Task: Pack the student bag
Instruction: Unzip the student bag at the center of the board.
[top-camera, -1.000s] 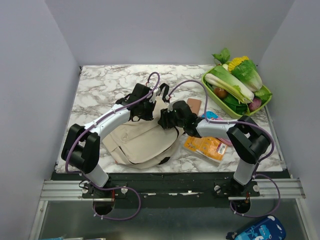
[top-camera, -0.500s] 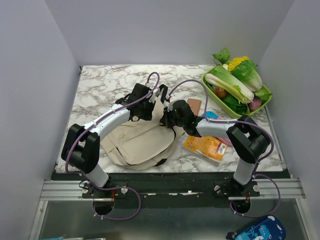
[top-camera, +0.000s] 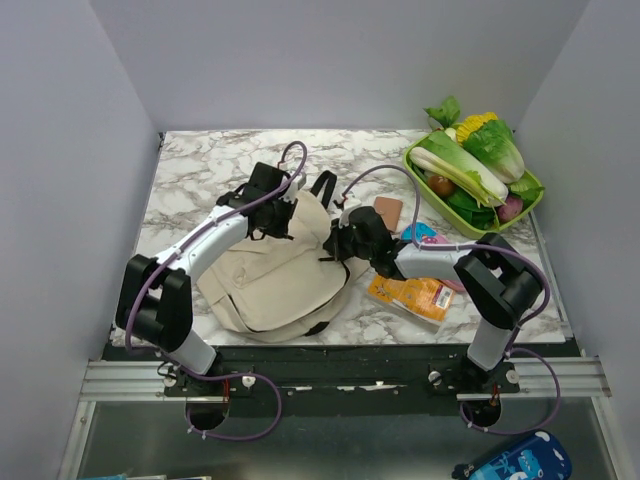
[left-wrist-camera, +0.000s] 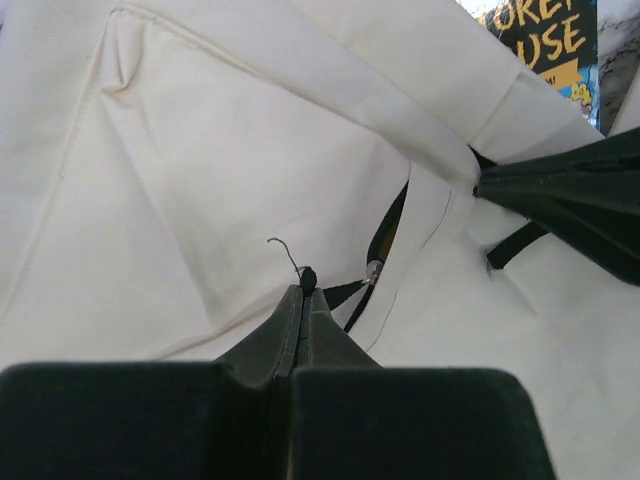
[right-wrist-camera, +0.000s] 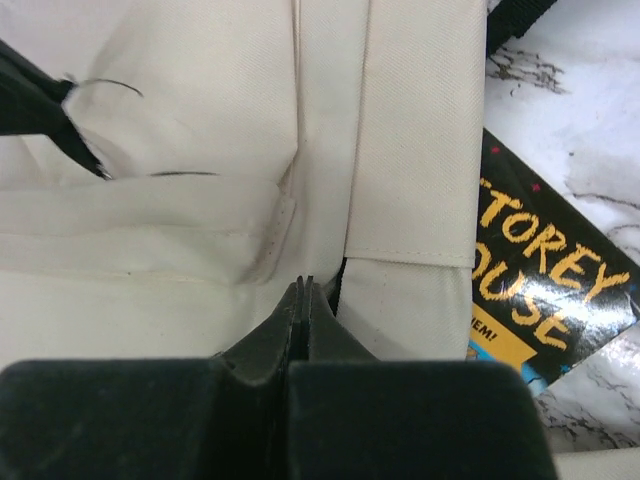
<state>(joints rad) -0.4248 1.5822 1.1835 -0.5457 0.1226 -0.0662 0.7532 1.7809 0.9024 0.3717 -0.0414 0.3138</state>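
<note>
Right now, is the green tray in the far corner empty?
No, the green tray is piled full with leafy cabbage and yellow corn.

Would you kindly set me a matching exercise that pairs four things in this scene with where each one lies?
Things:
1. student bag
2. green tray of vegetables
3. book
4. small brown rectangle

Places:
A. far right corner of the table
B. near side, just right of the bag
C. middle of the table
D. between the bag's top and the tray

Pairs: 1-C; 2-A; 3-B; 4-D
</note>
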